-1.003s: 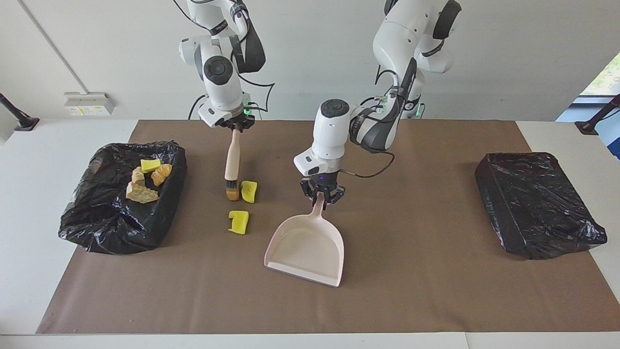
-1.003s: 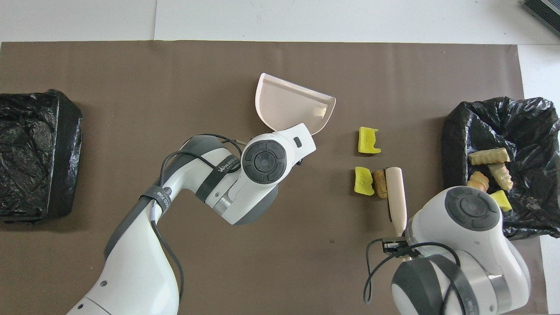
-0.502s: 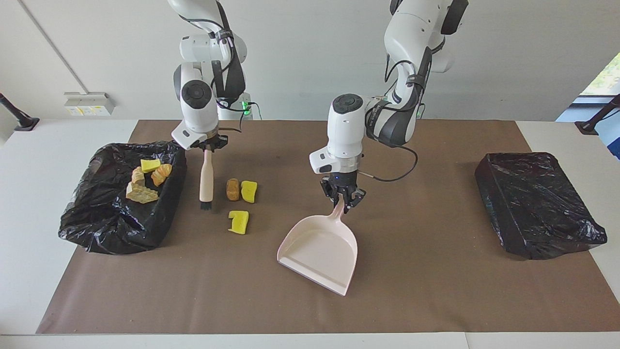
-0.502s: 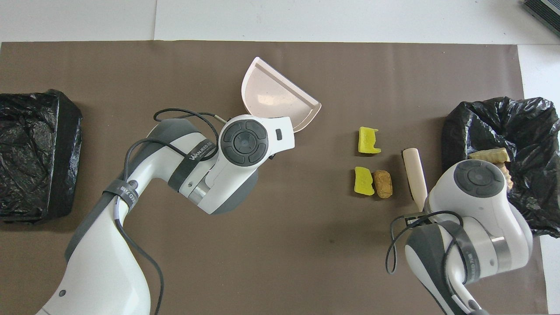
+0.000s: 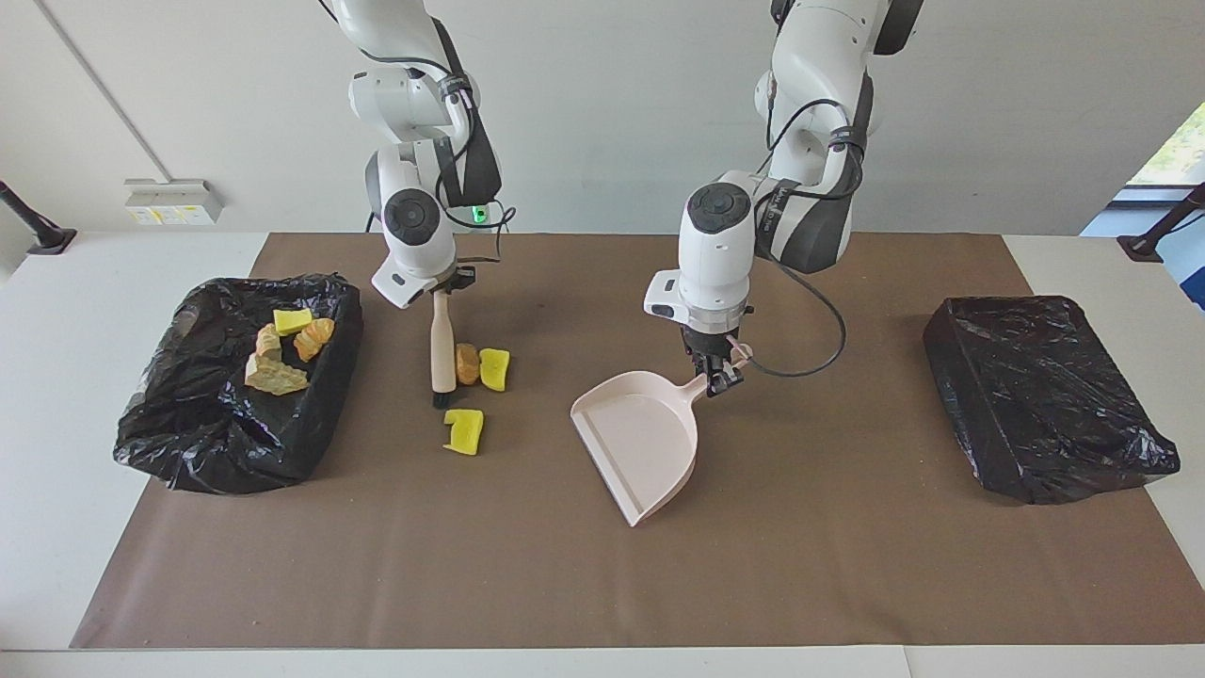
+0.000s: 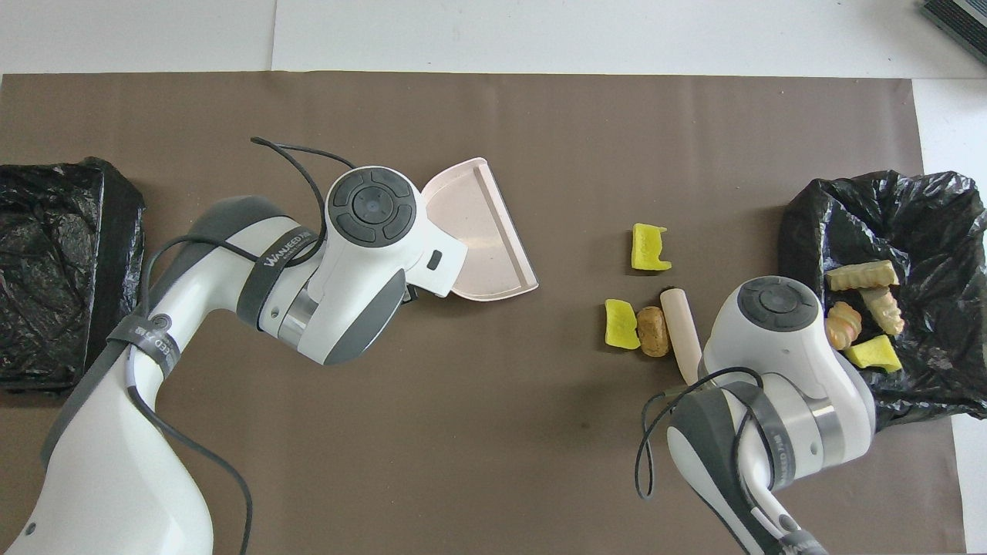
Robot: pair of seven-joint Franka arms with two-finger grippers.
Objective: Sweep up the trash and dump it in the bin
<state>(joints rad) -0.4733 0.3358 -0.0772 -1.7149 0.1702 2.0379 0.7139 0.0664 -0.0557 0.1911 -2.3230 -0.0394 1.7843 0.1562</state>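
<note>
My right gripper [image 5: 442, 281] is shut on the top of a pale-handled brush [image 5: 440, 344], whose bristles touch the mat. A brown chunk of trash [image 5: 466, 363] lies against the brush, with a yellow sponge bit [image 5: 494, 369] beside it toward the dustpan. Another yellow bit [image 5: 464, 431] lies farther from the robots. My left gripper [image 5: 720, 372] is shut on the handle of the pink dustpan [image 5: 640, 443], whose mouth faces the trash. The black-bagged bin [image 5: 188, 443] at the right arm's end holds several trash lumps [image 5: 273, 375]. From overhead, the left hand hides the dustpan's [image 6: 478, 231] handle.
A second black-bagged bin [image 5: 1045, 395] sits at the left arm's end of the table. A brown mat [image 5: 602, 584] covers most of the white table. A cable hangs from the left wrist beside the dustpan handle.
The left arm drew the dustpan toward its own end and turned its mouth toward the trash. The brush swung to the bin side of the brown chunk, nudging it and the sponge toward the dustpan.
</note>
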